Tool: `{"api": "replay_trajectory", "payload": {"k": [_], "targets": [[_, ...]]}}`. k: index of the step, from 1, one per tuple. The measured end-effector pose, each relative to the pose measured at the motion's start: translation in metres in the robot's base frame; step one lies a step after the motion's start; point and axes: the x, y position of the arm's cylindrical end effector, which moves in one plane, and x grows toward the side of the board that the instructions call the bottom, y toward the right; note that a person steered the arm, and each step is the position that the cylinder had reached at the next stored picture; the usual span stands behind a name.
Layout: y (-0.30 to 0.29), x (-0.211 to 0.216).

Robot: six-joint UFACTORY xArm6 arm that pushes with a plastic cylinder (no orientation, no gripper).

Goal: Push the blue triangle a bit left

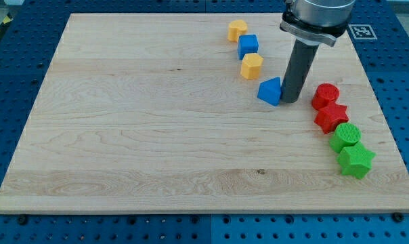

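The blue triangle (269,91) lies on the wooden board (157,135) at the view's upper right of centre. My tip (290,101) rests on the board right against the triangle's right side. The dark rod rises from it to the arm's head at the view's top.
A yellow heart-like block (237,30), a blue cube (248,46) and a yellow hexagon (251,66) run in a line above-left of the triangle. To the tip's right lie a red cylinder (325,96), a red star (331,117), a green cylinder (345,137) and a green star (355,160).
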Motion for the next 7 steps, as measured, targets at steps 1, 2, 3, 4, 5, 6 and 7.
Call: {"api": "replay_trajectory", "payload": {"k": [1, 2, 3, 4, 5, 6, 7], "targets": [[-0.014, 0.0], [-0.022, 0.0], [-0.025, -0.001], [-0.028, -0.003], [-0.028, -0.011], [-0.028, -0.012], [-0.019, -0.012]]}}
